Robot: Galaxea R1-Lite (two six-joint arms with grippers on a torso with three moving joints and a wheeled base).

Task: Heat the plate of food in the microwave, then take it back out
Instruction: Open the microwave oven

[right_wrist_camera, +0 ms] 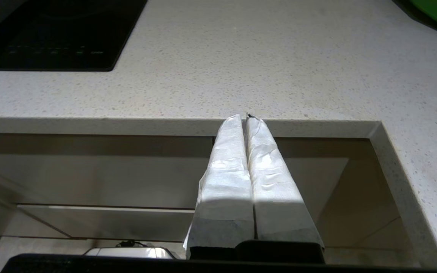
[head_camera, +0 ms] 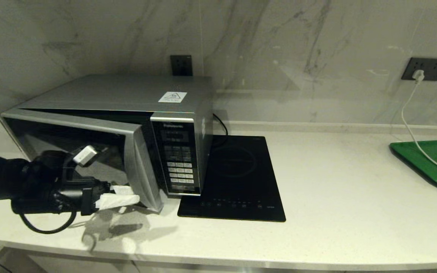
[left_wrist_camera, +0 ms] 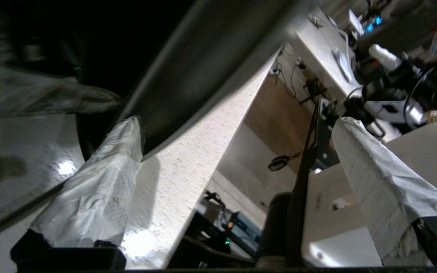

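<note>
Two arms were mine, but only the left one worked: my left gripper (head_camera: 121, 195) sat at the near left of the counter (head_camera: 317, 182), fingers spread apart, one white-wrapped fingertip (left_wrist_camera: 127, 132) touching the free edge of the microwave's (head_camera: 127, 125) door (head_camera: 89, 151), which stood partly ajar. I judged I was swinging that door, though whether shutting or opening I could not tell. The plate of food showed nowhere; the dark cavity hid whatever was inside. Further right lay the black hob (head_camera: 237, 178), then a green tray (head_camera: 434, 163) at the far right. My right gripper (right_wrist_camera: 247, 121) hung closed and empty below the counter's near edge. Next I needed steady contact along the door's arc.
</note>
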